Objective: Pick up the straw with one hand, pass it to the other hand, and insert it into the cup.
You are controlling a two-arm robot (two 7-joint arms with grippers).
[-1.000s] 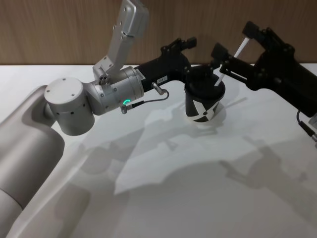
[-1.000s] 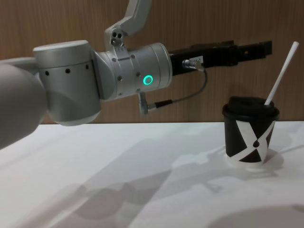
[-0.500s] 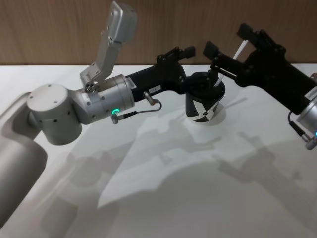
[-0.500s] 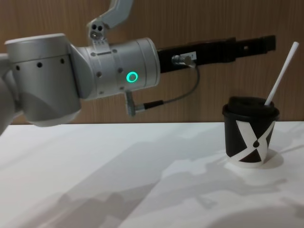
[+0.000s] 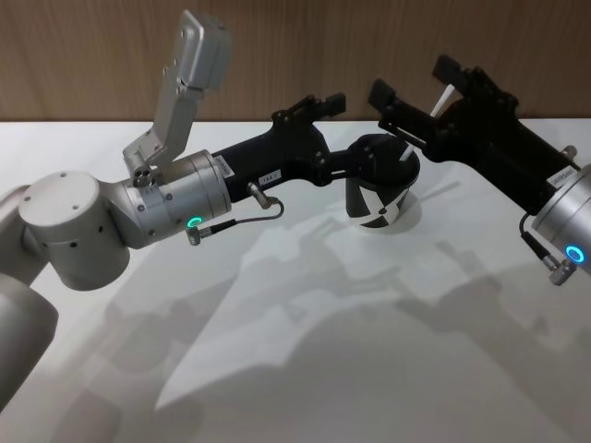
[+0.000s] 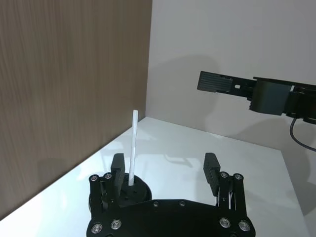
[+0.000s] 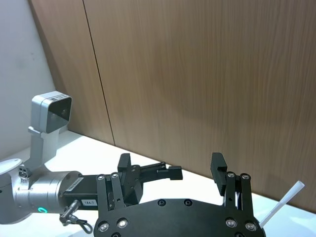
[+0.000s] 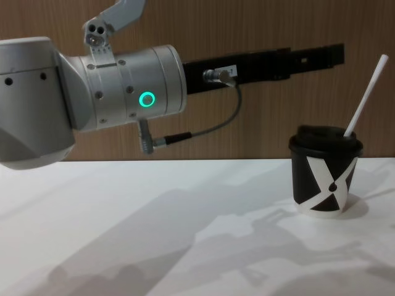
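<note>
The black cup point(image 5: 379, 189) with a white X stands on the table, also in the chest view point(image 8: 326, 180). The white straw point(image 5: 441, 98) sticks out of its lid, leaning right point(image 8: 366, 95), with nothing holding it. My left gripper point(image 5: 334, 137) is open just left of the cup; its wrist view shows the straw point(image 6: 133, 148) rising from the lid point(image 6: 139, 190) close to one finger. My right gripper point(image 5: 416, 81) hangs open above and behind the cup, its fingers both to one side of the straw's top, apart from it. The straw's tip point(image 7: 282, 201) shows in the right wrist view.
A white table point(image 5: 323, 351) spreads in front of the cup. A wooden wall point(image 8: 247, 24) stands right behind it. The left arm's silver wrist point(image 8: 123, 86) with a green light and grey cable point(image 8: 203, 129) hangs above the table's left half.
The left arm has shifted a little to the left, still close to the cup. The right arm has shifted left, bringing its silver wrist into view. The straw stays in the cup.
</note>
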